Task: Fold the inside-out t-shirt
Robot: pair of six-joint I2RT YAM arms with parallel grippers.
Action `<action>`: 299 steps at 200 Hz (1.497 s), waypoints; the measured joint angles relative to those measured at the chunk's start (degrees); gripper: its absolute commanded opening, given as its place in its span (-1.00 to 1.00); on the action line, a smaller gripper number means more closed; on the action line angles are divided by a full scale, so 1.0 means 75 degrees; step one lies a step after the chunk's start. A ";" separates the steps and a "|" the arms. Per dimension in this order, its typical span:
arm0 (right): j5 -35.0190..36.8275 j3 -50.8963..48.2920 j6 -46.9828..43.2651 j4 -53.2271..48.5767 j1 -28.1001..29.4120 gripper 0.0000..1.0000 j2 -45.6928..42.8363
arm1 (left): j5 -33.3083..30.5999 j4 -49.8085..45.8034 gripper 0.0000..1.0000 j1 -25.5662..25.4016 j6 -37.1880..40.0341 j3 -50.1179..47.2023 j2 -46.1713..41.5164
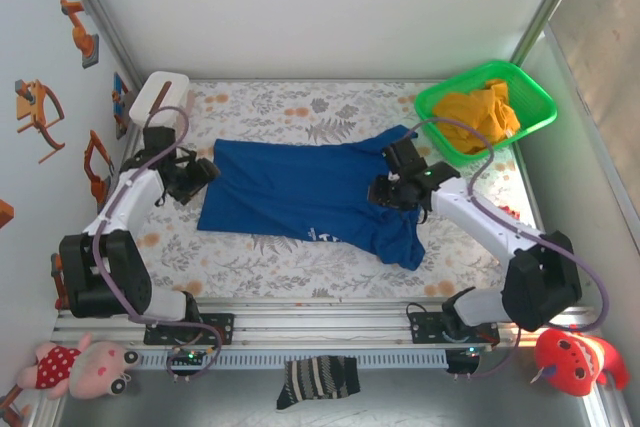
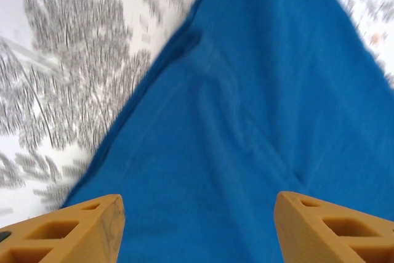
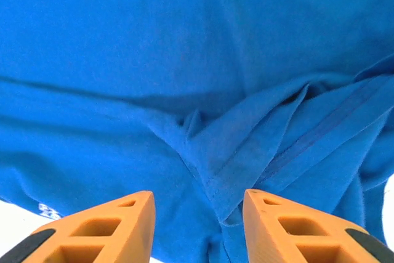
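Garment: royal-blue short-sleeved cloth t-shirt [image 1: 310,197] spread on floral-print table cover [image 1: 260,257], lying between the two grippers.

Left gripper [image 1: 205,172] sits at the shirt's left edge. Wrist view: left gripper [image 2: 198,204] released, orange fingers [image 2: 92,226] set wide apart with nothing pinched. Blue cloth [image 2: 246,121] runs under and ahead of them, with table cover showing off to the left.

Right gripper [image 1: 385,192] sits over the shirt's right part. Wrist view: right gripper [image 3: 198,198] released, jaws parted with no cloth clamped. A bunched fold with seam [image 3: 246,152] lies just ahead of the tips, and small white lettering [image 3: 46,209] just beside one finger.

Green plastic mesh basket [image 1: 440,107] holding yellow-orange garment [image 1: 480,112] stands beyond the right gripper.
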 measured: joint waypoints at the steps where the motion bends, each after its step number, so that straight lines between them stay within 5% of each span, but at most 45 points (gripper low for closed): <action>1: 0.0020 -0.0015 -0.0003 0.0000 0.0029 -0.17 0.0026 | 0.0000 0.0000 0.29 -0.0003 -0.0009 -0.0023 -0.0009; 35: 0.0376 -0.0254 0.0003 0.0035 0.0172 -0.24 0.0629 | 0.0087 0.0041 0.29 -0.0274 -0.0300 -0.0912 -0.0187; 71: 0.0510 -0.0224 -0.0102 0.0259 0.0172 -1.00 0.1349 | 0.0082 0.0291 0.30 -0.0350 -0.0493 -0.1227 0.0044; 114: 0.0498 0.0758 -0.0350 0.0134 -0.0026 -1.00 0.2020 | -0.0067 0.0679 0.30 -0.0376 -0.0574 -0.1230 0.0720; 163: 0.0076 0.3191 -0.0790 -0.0047 -0.1320 -1.00 0.3057 | -0.0172 0.0810 0.30 -0.0376 -0.0580 -0.1262 0.0857; 181: -0.0286 0.3937 -0.0944 0.0035 -0.1597 -0.26 0.3724 | -0.0169 0.0825 0.30 -0.0376 -0.0600 -0.1268 0.0857; 197: -0.0493 0.4092 -0.1061 0.0096 -0.1661 -0.19 0.3966 | -0.0166 0.0825 0.30 -0.0376 -0.0603 -0.1268 0.0845; 221: -0.0647 0.3518 -0.1087 0.0064 -0.1635 -0.18 0.3404 | -0.0181 0.0758 0.31 -0.0382 -0.0592 -0.1262 0.0743; 267: -0.0455 0.0449 -0.0714 -0.0163 -0.1617 -0.17 -0.0044 | -0.0463 0.0038 0.40 -0.0341 -0.0434 -0.0790 -0.0350; 299: -0.0507 -0.1378 -0.0341 -0.0388 -0.1606 -0.17 -0.1297 | -0.0557 -0.0245 0.43 -0.0213 -0.0417 -0.0857 -0.0863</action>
